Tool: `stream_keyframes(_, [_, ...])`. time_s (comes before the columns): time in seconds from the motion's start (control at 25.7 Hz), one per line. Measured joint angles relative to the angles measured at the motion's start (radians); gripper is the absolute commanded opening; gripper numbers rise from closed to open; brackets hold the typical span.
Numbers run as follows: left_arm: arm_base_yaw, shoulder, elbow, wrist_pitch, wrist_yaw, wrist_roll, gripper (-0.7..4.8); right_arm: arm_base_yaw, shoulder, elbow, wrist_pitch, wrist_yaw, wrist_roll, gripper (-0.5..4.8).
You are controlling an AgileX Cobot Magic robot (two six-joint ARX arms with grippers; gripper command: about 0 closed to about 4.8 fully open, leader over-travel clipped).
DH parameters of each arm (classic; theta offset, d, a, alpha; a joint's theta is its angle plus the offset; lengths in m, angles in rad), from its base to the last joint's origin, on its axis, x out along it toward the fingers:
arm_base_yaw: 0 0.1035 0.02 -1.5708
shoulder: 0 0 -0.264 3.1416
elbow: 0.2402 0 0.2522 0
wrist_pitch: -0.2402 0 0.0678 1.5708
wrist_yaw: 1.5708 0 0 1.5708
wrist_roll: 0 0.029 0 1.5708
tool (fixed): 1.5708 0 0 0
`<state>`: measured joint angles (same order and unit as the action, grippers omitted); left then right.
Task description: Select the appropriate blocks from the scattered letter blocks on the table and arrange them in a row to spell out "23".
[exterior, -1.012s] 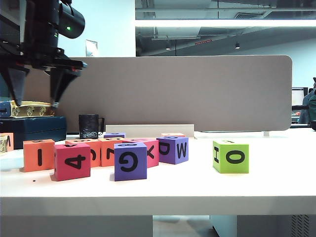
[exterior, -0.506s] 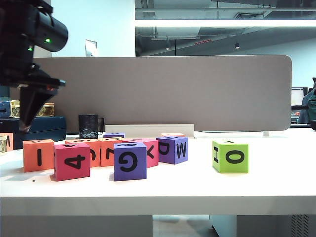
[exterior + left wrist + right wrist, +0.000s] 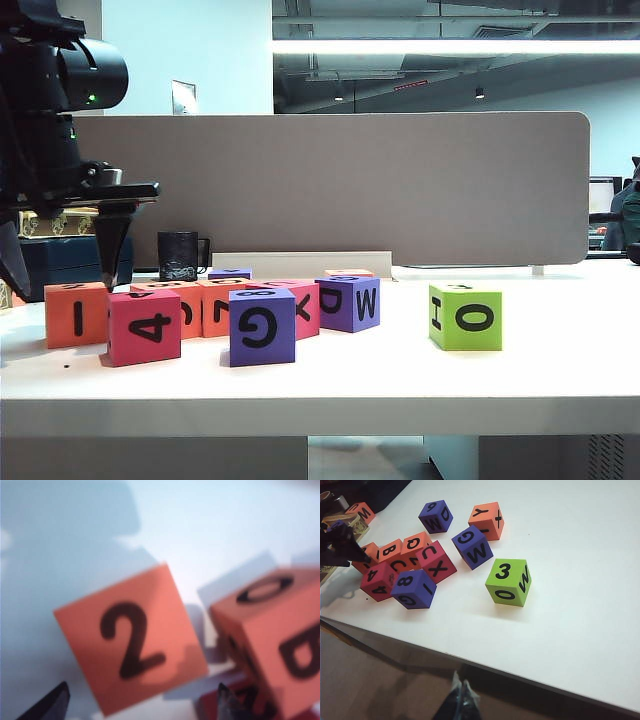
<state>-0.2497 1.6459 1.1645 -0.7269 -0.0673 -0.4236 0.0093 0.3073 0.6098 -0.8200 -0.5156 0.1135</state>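
Observation:
The orange block (image 3: 77, 313) stands at the far left of the table (image 3: 400, 385), with I on its front. The left wrist view shows a 2 on its top face (image 3: 131, 640). My left gripper (image 3: 62, 268) hangs open just above it, one finger to each side, touching nothing. That gripper (image 3: 142, 707) has dark fingertips (image 3: 56, 704) clear of the cube. The lime-green block (image 3: 465, 316) stands alone at the right, showing I and O here and a 3 on top (image 3: 507, 582). My right gripper (image 3: 462, 691) is shut and empty, off the table's front edge.
Next to the orange block sit a red 4 cube (image 3: 145, 327), a purple G cube (image 3: 262, 327), a purple D/W cube (image 3: 350, 303) and more orange and red cubes behind. A black mug (image 3: 179, 256) and a grey partition (image 3: 400, 190) stand at the back.
My left gripper has come down from high above the table's left end to just over the orange block, still open. No block has moved.

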Motion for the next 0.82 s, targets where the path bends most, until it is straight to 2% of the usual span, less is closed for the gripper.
stream_keyframes(0.12, [0.002, 0.000, -0.005, 0.046, 0.000, -0.058, 3.71, 0.000, 0.000, 0.000, 0.000, 0.000, 0.000, -0.01])
stream_keyframes(0.31, [0.001, 0.000, -0.005, 0.065, -0.024, -0.102, 3.71, 0.000, 0.000, 0.000, 0.000, 0.000, 0.000, -0.01])
stream_keyframes(0.55, [0.001, 0.000, -0.005, 0.066, -0.081, -0.115, 3.67, 0.000, 0.000, 0.000, 0.000, 0.000, 0.000, -0.01])
stream_keyframes(0.82, [0.001, 0.000, -0.005, 0.103, -0.083, -0.131, 3.67, 0.000, 0.000, 0.000, 0.000, 0.000, 0.000, -0.01])
